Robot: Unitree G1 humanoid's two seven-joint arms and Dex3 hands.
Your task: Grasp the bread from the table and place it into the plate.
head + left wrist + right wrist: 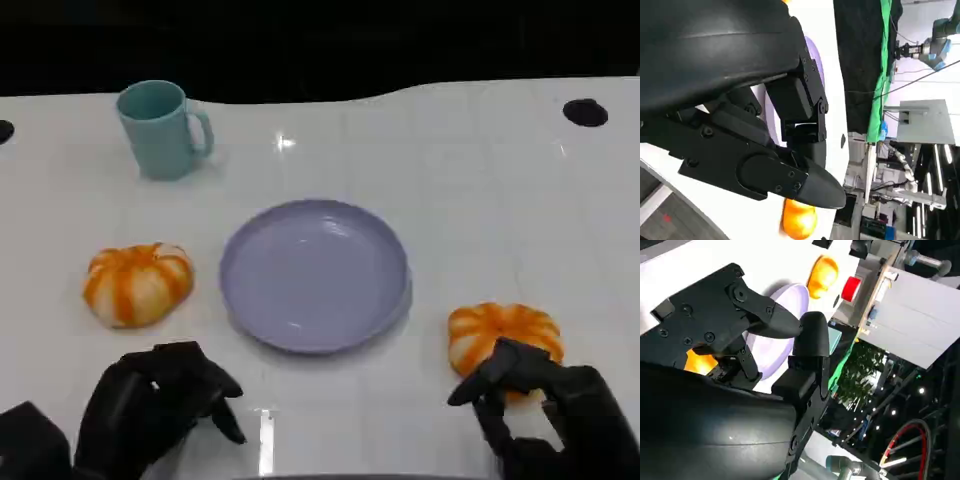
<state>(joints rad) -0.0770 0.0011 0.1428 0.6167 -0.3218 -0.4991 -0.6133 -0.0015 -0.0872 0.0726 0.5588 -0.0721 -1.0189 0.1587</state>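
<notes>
While the right hand hovered nearly closed above the near bread on the bench, the plate sat bare; reach step. Next: close fingers, lift. Left hand idle, holding nothing.

Head view: from above and behind both hands, angled down across the white bench toward its far edge and the dark background; left hand at lower left, right hand at lower right, purple plate near centre.

Left wrist view: very close behind the left hand, turned on its side, facing along the bench to the plate and an orange bread.

Right wrist view: equally close behind the right hand, tilted, facing across the plate to the other bread.

Shared by all three: plate and bench surface.
</notes>
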